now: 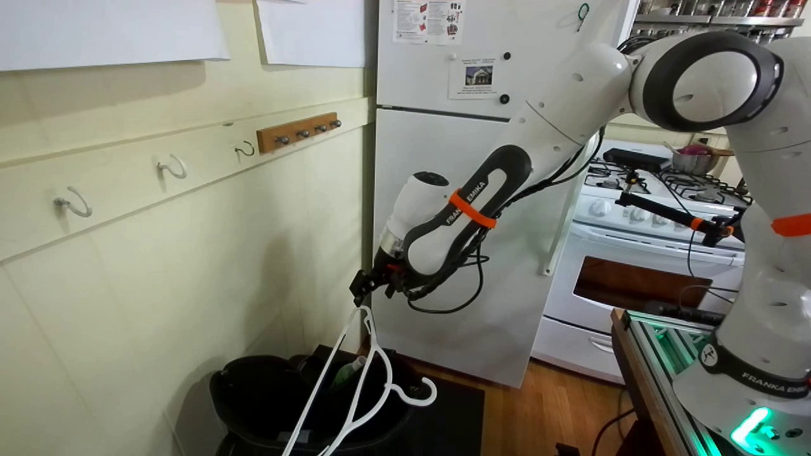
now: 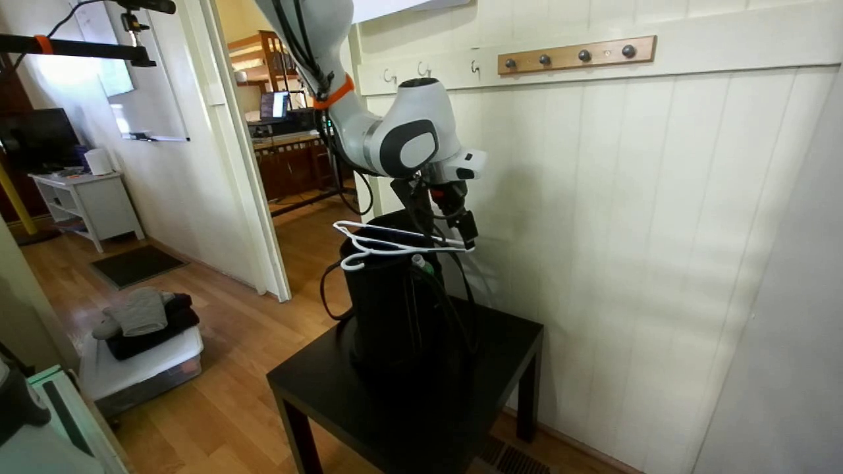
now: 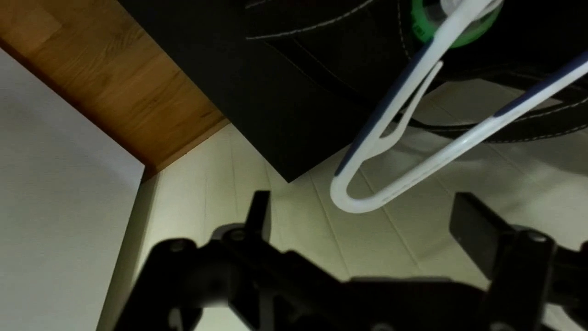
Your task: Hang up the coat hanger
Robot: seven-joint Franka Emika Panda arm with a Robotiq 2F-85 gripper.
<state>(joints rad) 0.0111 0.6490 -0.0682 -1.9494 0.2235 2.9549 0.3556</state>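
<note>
The white coat hanger [image 1: 389,385] lies across the top of the black bin [image 2: 385,316], roughly flat, with its hook turned away from the wall. In an exterior view the hanger [image 2: 388,251] reaches past the bin's rim toward the wall. In the wrist view a rounded corner of the hanger [image 3: 418,177] points in between my spread fingers. My gripper [image 3: 360,202] is open, with a finger on either side of that corner and a gap on both sides. In both exterior views the gripper [image 1: 359,297] is pointed down at the hanger's wall-side end; its fingertips [image 2: 469,240] look very near it.
The wall carries two white hooks [image 1: 79,204], a dark hook [image 1: 246,149] and a wooden peg rack [image 1: 298,132]. The bin stands on a black table [image 2: 421,408] against the wall and holds a green bottle [image 2: 421,264]. A white fridge [image 1: 437,202] stands at the corner.
</note>
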